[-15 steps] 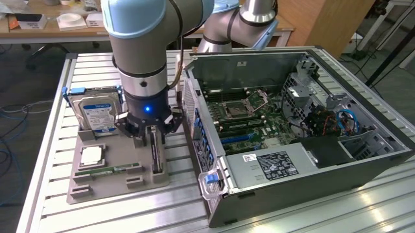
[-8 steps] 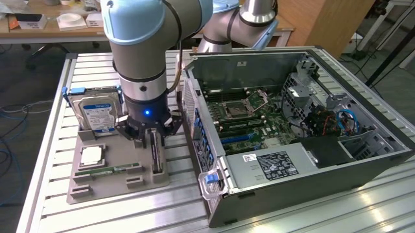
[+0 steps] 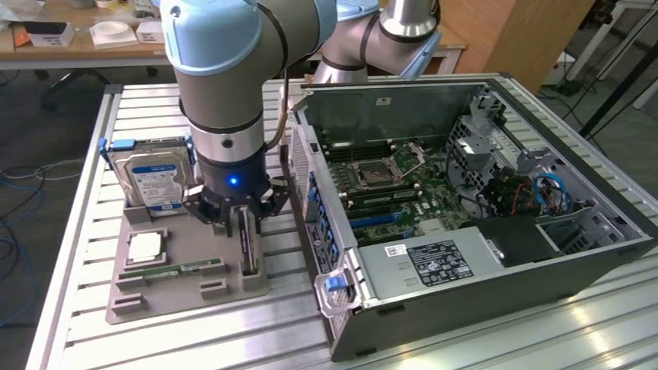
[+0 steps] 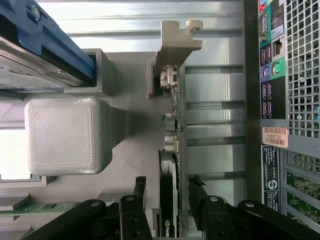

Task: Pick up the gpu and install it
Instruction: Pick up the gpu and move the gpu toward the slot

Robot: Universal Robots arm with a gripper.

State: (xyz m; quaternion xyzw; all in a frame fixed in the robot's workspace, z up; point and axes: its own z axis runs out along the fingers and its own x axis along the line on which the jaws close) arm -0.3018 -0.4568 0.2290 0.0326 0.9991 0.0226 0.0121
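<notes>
A grey robot arm reaches straight down over a grey moulded tray (image 3: 185, 297) on a slatted metal table (image 3: 535, 339). In the exterior view the gripper (image 3: 245, 220) hangs at the top edge of the gpu (image 3: 248, 250), which stands on its long edge in a slot of the tray directly beneath the tool. The wrist view looks down along the card and adds the detail: the gripper (image 4: 168, 186) is part open and holds nothing. Its black fingers (image 4: 197, 200) stand one on each side of the gpu (image 4: 176, 125), with a clear gap on one side and very little on the other. From there the card is a thin green edge with a black cooler on one face. Its silver bracket sits at the end farthest from the gripper. Beside the tool on one side, an open computer case (image 3: 463, 193) lies with its motherboard facing up. On the other side of the tool the tray carries an upright hard drive (image 3: 154, 181), a processor chip (image 3: 144, 245) and a memory stick (image 3: 169, 270). Wooden benches stand behind the table, and cables trail on the floor.
</notes>
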